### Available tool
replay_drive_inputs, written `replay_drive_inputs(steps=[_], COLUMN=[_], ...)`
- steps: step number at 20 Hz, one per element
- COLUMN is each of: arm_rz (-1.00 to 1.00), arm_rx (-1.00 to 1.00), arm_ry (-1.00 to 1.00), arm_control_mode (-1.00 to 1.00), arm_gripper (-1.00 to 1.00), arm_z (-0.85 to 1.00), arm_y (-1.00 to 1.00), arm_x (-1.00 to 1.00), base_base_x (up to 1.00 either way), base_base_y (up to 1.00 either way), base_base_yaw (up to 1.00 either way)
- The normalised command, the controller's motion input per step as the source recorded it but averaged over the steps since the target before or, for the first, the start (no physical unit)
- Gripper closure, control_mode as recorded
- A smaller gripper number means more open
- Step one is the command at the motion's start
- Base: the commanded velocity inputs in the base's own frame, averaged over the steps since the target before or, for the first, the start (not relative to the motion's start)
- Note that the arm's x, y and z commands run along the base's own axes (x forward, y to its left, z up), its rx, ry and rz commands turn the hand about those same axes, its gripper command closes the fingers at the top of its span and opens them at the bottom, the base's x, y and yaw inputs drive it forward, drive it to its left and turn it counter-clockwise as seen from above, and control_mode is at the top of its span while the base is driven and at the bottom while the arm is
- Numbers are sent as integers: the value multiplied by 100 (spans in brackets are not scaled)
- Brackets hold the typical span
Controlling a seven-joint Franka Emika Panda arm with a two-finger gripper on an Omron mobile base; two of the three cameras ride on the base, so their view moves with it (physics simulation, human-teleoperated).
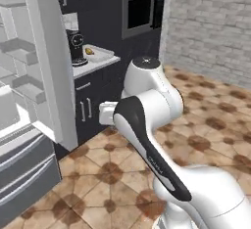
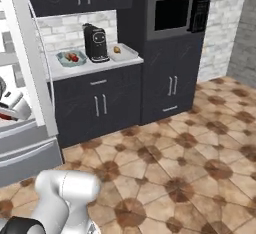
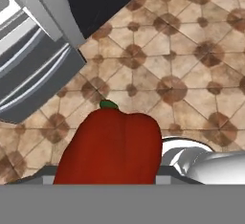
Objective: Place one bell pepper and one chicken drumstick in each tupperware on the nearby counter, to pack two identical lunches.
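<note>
A red pepper [image 3: 112,146] is seen close before the hand camera, its green stem uppermost, with tiled floor [image 3: 191,65] beyond it. It is judged to be held in the gripper, though the fingertips are hidden behind it, so the jaws' stand cannot be told from the pictures; contact is inferred, not observed.

On the counter [image 2: 100,67], 2 containers are noted, 1 on each side of the black coffee machine [image 2: 96,43]. The teal tupperware [image 2: 70,58] on the left holds red and brown items, taken to be 1 pepper and 1 drumstick, though they are too small to confirm. The grey tupperware [image 2: 123,52] on the right holds 1 golden-brown drumstick [image 2: 117,49] and no pepper.

The step in hand is judged to be the carrying of the 2nd pepper toward the counter. The arm is folded low, well apart from the counter. The next move calls for the base to close on the counter, the pepper to be raised over the grey tupperware beside the drumstick, and the jaws to be released there. The coffee machine stands just beside that container and is to be cleared.

No brand, label or legible writing is found, save the name 'FRANKA' on the arm.
</note>
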Motion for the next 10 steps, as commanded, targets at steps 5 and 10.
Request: replay_drive_inputs(steps=[5, 10], arm_rz=[0, 0], arm_rx=[0, 0], arm_ry=[0, 0], arm_control_mode=[100, 100], arm_gripper=[100, 100], arm_z=[0, 0], arm_y=[0, 0], arm_x=[0, 0], base_base_x=[83, 100], base_base_y=[-100, -61], base_base_yaw=[-34, -9])
